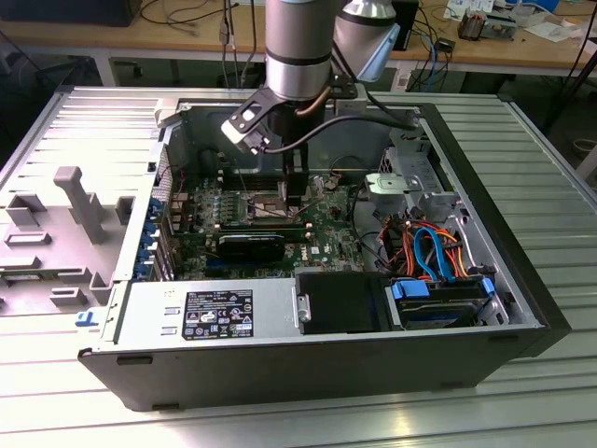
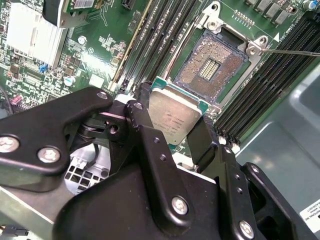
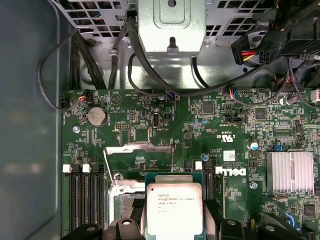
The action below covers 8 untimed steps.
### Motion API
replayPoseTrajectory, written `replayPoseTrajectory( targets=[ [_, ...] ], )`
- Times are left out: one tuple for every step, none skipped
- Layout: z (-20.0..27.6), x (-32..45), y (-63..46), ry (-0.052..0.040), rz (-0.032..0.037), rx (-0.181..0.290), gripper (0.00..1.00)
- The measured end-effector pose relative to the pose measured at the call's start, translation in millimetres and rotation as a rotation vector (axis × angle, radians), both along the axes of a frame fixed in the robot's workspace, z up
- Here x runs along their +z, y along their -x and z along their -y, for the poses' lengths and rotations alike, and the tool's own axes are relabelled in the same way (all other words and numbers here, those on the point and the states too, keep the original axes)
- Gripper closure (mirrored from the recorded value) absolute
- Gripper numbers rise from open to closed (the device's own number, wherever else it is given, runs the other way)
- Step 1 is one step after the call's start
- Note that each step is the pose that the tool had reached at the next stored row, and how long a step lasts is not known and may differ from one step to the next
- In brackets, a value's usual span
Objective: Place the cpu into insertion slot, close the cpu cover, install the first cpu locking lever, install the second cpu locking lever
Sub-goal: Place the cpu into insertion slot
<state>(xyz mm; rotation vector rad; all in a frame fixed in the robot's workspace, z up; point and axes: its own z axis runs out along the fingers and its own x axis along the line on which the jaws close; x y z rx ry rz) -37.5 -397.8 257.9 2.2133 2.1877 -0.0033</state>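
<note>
Dull silvery metal on cpu (image 2: 172, 117); shiny metal rim on insertion slot (image 2: 212, 65).

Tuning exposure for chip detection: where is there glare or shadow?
Second wrist view: cpu top gleams softly, a glare patch whitens the motherboard. First wrist view: cpu top is washed pale. Exterior view: the case interior lies dim under the arm.

Bright even light; glare on cpu (image 3: 173, 210) lid, motherboard (image 2: 95, 64) patch; case (image 1: 280, 373) interior shadowed.

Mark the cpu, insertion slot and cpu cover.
cpu (image 2: 172, 117), second wrist view, middle of its metal top.
insertion slot (image 2: 212, 65), second wrist view, its bare pin field.
cpu cover (image 3: 137, 148), first wrist view, cross bar of the open frame.
</note>
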Motion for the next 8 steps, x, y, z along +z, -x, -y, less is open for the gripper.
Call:
replayPoseTrajectory(
  targets=[
    [0.0, -0.3, 0.4, -0.0001, 0.0000, 0.000, 0.45],
    [0.0, -0.5, 0.6, -0.0001, 0.0000, 0.000, 0.45],
    [0.0, -0.9, 1.0, -0.0001, 0.0000, 0.000, 0.45],
    [0.0, -1.1, 1.4, 0.0000, -0.0001, 0.000, 0.45],
    [0.0, -1.4, 1.8, -0.0001, -0.0001, 0.000, 0.45],
    [0.0, -1.6, 2.2, -0.0001, 0.0000, 0.000, 0.45],
    [0.0, -1.7, 2.9, -0.0001, -0.0001, 0.000, 0.45],
    [0.0, -1.9, 3.4, 0.0000, -0.0001, 0.000, 0.45]
  ],
)
